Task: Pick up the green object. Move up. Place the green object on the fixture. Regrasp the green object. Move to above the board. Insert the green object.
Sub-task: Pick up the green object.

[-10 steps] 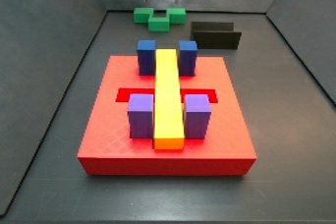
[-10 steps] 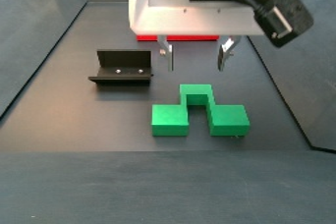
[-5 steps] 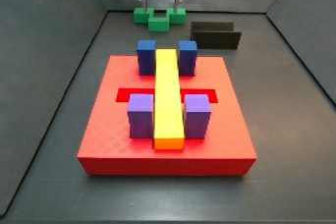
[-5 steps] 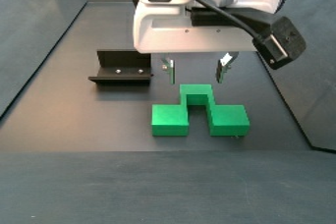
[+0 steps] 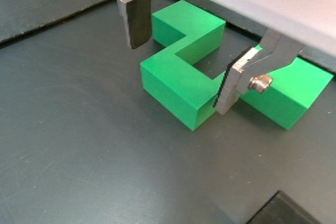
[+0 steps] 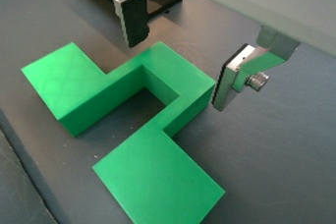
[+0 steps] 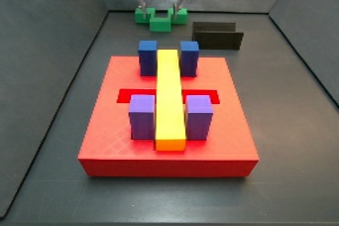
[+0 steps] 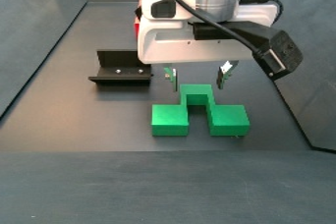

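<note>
The gripper (image 8: 196, 76), jaws spread and empty, straddles the green object's (image 8: 197, 111) middle section, ready to clamp it, fixture (image 8: 121, 68) at its ten o'clock.

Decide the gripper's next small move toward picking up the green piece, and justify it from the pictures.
Probably lower a little further, then close. The gripper is open, its fingers flank the middle of the green object without touching, and the piece lies on the floor.
</note>
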{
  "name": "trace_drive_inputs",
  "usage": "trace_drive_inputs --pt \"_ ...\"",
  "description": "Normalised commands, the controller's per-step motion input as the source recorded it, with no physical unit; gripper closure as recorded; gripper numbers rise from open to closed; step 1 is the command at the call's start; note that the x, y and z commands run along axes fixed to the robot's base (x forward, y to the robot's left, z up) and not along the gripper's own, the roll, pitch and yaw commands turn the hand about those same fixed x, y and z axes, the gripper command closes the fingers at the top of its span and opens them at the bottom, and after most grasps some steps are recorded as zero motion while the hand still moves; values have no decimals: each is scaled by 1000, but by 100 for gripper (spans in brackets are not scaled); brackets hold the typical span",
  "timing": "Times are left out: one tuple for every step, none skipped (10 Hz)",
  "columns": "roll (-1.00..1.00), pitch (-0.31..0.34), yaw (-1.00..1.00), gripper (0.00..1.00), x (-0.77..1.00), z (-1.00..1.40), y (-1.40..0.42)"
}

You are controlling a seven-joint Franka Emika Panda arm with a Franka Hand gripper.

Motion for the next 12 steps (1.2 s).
trace_drive_inputs --pt "0 0 -149 0 0 -69 0" --pt "0 16 -174 0 0 -94 0" --pt "0 37 -220 0 23 -114 0" --pt "0 49 -226 0 40 -94 0" --pt "0 17 -171 0 0 -60 0" --pt "0 0 -29 0 11 -86 0" --pt "0 -37 0 0 51 -217 20" --pt "-13 -63 17 0 49 -246 60" --pt "-26 -67 20 0 51 -246 49" --pt "-19 -50 14 0 51 -206 34" --pt "-9 -14 0 0 0 -89 0" --pt "0 0 0 0 0 0 0"
